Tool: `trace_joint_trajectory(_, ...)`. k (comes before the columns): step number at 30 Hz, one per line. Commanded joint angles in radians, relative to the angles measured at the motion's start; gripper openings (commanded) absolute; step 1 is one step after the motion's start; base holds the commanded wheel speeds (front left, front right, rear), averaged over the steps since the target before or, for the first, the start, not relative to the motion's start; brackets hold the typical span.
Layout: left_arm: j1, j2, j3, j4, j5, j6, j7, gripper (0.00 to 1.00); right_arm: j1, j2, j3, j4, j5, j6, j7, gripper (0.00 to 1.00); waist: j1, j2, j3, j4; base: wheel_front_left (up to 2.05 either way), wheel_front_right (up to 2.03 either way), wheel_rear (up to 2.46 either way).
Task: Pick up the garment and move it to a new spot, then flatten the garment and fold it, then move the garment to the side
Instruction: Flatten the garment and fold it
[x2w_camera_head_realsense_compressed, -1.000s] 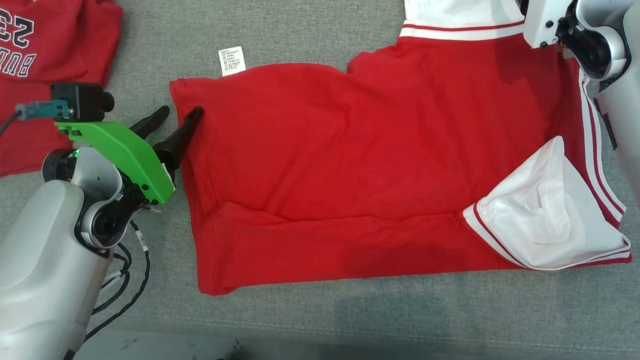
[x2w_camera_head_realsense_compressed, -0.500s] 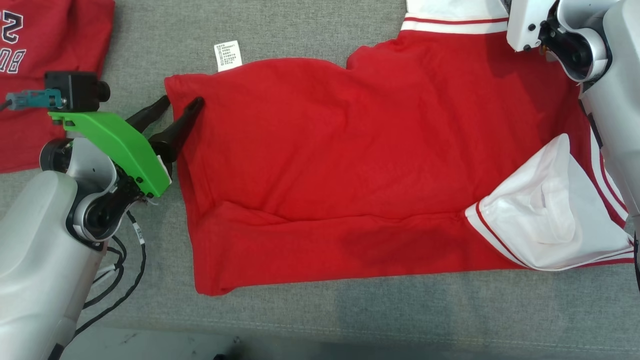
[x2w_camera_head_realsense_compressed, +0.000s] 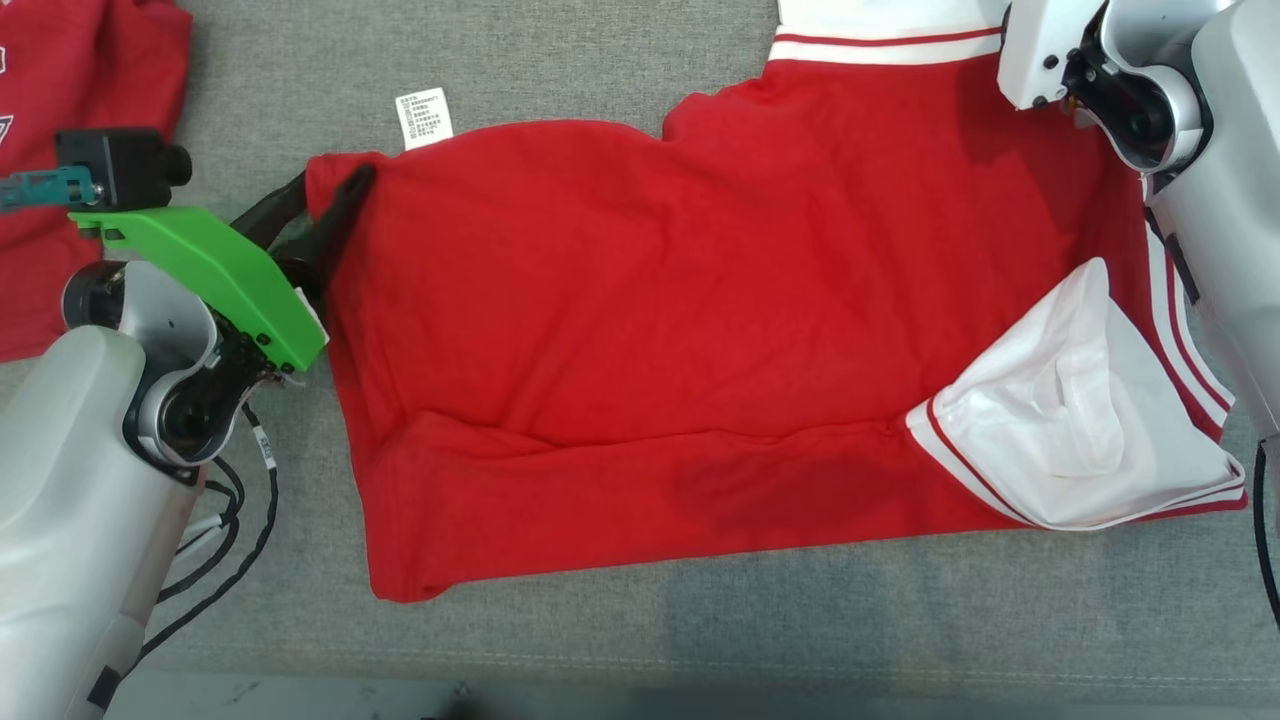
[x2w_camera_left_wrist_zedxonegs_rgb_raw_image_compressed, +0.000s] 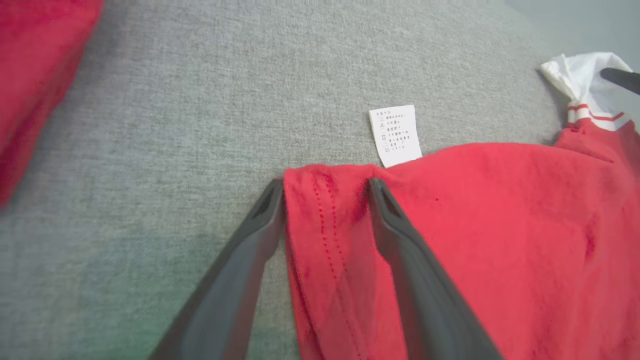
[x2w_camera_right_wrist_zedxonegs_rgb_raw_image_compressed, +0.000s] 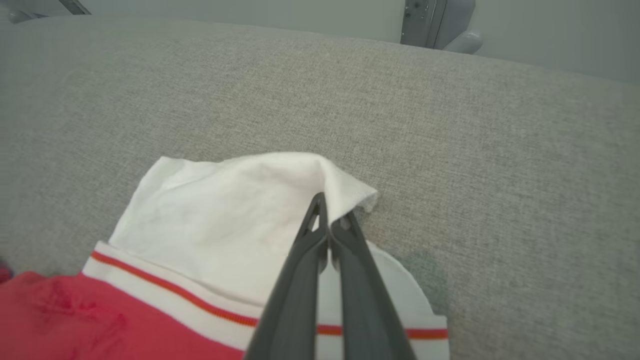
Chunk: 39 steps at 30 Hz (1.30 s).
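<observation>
A red garment (x2w_camera_head_realsense_compressed: 680, 330) with white striped trim lies spread on the grey padded table (x2w_camera_head_realsense_compressed: 600, 70). One white sleeve (x2w_camera_head_realsense_compressed: 1070, 420) is folded over its lower right. My left gripper (x2w_camera_head_realsense_compressed: 330, 182) is open at the garment's upper-left corner. In the left wrist view the left gripper (x2w_camera_left_wrist_zedxonegs_rgb_raw_image_compressed: 326, 186) has the stitched red hem (x2w_camera_left_wrist_zedxonegs_rgb_raw_image_compressed: 325, 220) between its fingers, one finger on the cloth and one on the table. My right gripper (x2w_camera_right_wrist_zedxonegs_rgb_raw_image_compressed: 330, 210) is shut on the white fabric (x2w_camera_right_wrist_zedxonegs_rgb_raw_image_compressed: 235, 210) at the garment's far right end. Its wrist (x2w_camera_head_realsense_compressed: 1090, 60) is at the top right of the head view.
A white care label (x2w_camera_head_realsense_compressed: 425, 118) sticks out from the garment's far edge. Another red garment (x2w_camera_head_realsense_compressed: 70, 200) with lettering lies at the far left, close to my left arm. The table's front edge (x2w_camera_head_realsense_compressed: 640, 675) runs along the bottom. Cables (x2w_camera_head_realsense_compressed: 230, 540) hang beside my left forearm.
The head camera has shifted, sliding the whole scene left. My left gripper has moved up along the garment's left edge, so its fingers now straddle the corner hem. The right gripper has just closed.
</observation>
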Motion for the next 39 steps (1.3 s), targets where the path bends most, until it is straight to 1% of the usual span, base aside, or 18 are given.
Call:
trace_joint_trajectory(1,-0.013,-0.003,-0.003,0.010,0.013,-0.002,-0.011,0.00,0.006,-0.007,0.004,-0.007,0.016,0.000,-0.011,0.00,0.0000,0.0085,-0.002,-0.003,0.00,0.00,0.00)
trace_joint_trajectory(3,-0.009,0.002,-0.009,0.013,0.011,-0.003,-0.028,0.00,0.014,-0.010,0.017,-0.023,0.033,0.000,-0.028,0.00,0.0000,0.0085,-0.008,-0.010,0.00,0.00,0.00)
trace_joint_trajectory(7,0.011,0.031,-0.003,0.002,0.018,-0.003,-0.072,0.00,0.035,-0.029,0.033,-0.073,0.081,0.000,-0.077,0.00,0.0000,0.0085,-0.028,-0.027,0.00,0.00,0.00)
trace_joint_trajectory(12,0.068,0.075,0.012,-0.060,0.019,0.002,-0.122,0.00,0.097,-0.072,0.075,-0.197,0.145,0.000,-0.138,0.00,0.0000,0.0085,-0.068,-0.060,0.00,0.00,0.00)
trace_joint_trajectory(16,0.152,0.115,0.035,-0.161,0.017,0.042,-0.160,0.00,0.188,-0.118,0.104,-0.325,0.192,0.000,-0.179,0.00,0.0000,0.0085,-0.106,-0.094,0.00,0.00,0.00)
trace_joint_trajectory(20,0.273,0.145,0.048,-0.285,0.005,0.103,-0.190,0.00,0.336,-0.158,0.073,-0.447,0.228,0.000,-0.233,0.00,0.0000,0.0085,-0.157,-0.120,0.00,0.00,0.00)
trace_joint_trajectory(23,0.376,0.159,0.059,-0.378,-0.011,0.154,-0.211,0.00,0.477,-0.159,0.022,-0.528,0.256,0.000,-0.266,0.00,0.0000,0.0085,-0.198,-0.140,0.00,0.00,0.00)
trace_joint_trajectory(26,0.474,0.162,0.063,-0.444,-0.038,0.196,-0.223,0.00,0.625,-0.140,-0.010,-0.576,0.264,0.000,-0.270,0.00,0.0000,0.0085,-0.226,-0.156,0.00,0.00,0.00)
trace_joint_trajectory(29,0.550,0.153,0.067,-0.464,-0.067,0.221,-0.239,0.00,0.728,-0.116,-0.027,-0.571,0.251,0.000,-0.269,0.00,0.0000,0.0085,-0.244,-0.168,0.00,0.00,0.00)
trace_joint_trajectory(32,0.585,0.139,0.070,-0.453,-0.083,0.227,-0.249,0.00,0.767,-0.095,-0.035,-0.536,0.236,0.000,-0.277,0.00,0.0000,0.0085,-0.254,-0.174,0.00,0.00,0.00)
trace_joint_trajectory(35,0.613,0.126,0.063,-0.423,-0.101,0.219,-0.254,0.00,0.784,-0.068,-0.036,-0.475,0.202,0.000,-0.286,0.00,0.0000,0.0085,-0.267,-0.176,0.00,0.00,0.00)
trace_joint_trajectory(39,0.622,0.115,0.056,-0.381,-0.110,0.202,-0.257,0.00,0.756,-0.050,-0.020,-0.398,0.157,0.000,-0.297,0.00,0.0000,0.0085,-0.280,-0.172,0.00,0.00,0.00)
